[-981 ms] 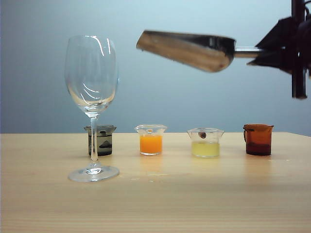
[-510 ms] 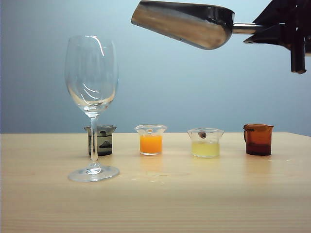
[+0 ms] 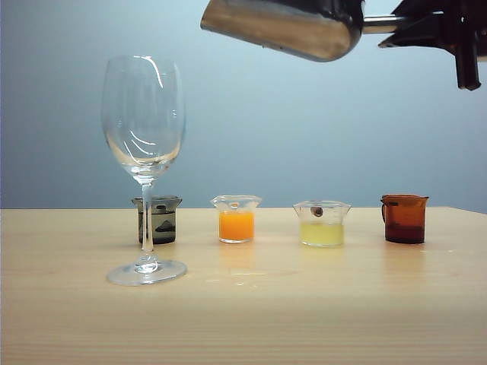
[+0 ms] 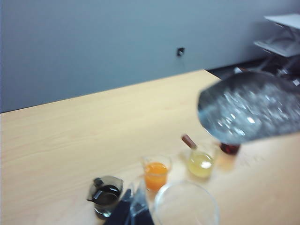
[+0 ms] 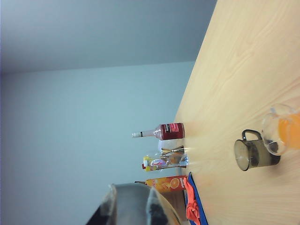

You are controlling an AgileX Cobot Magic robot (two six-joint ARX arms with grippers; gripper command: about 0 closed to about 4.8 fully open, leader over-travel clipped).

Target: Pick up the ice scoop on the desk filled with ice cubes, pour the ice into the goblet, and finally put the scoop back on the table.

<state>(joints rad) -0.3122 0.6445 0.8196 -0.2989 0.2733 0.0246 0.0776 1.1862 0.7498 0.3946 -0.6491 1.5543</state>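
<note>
The steel ice scoop (image 3: 285,26) hangs high at the top of the exterior view, above and to the right of the goblet (image 3: 144,152). Its mouth points left and tilts slightly up. My right gripper (image 3: 403,26) is shut on its tubular handle. The left wrist view looks into the scoop (image 4: 248,108), which holds glassy ice cubes (image 4: 239,105). The clear goblet stands upright and empty on the light-wood desk (image 3: 304,319); its rim (image 4: 186,204) lies beside my left gripper (image 4: 133,211), whose fingers sit close together with nothing between them. The right wrist view shows the scoop's bowl (image 5: 136,206) between its fingers.
A row of small beakers stands behind the goblet: dark (image 3: 157,219), orange (image 3: 237,219), yellow (image 3: 322,223) and brown (image 3: 404,218). In the right wrist view, bottles and cartons (image 5: 161,161) stand on the desk near its far edge.
The scoop has risen toward the top of the exterior view and shifted a little left toward the goblet, carried by my right gripper. The goblet and beakers have not moved.
</note>
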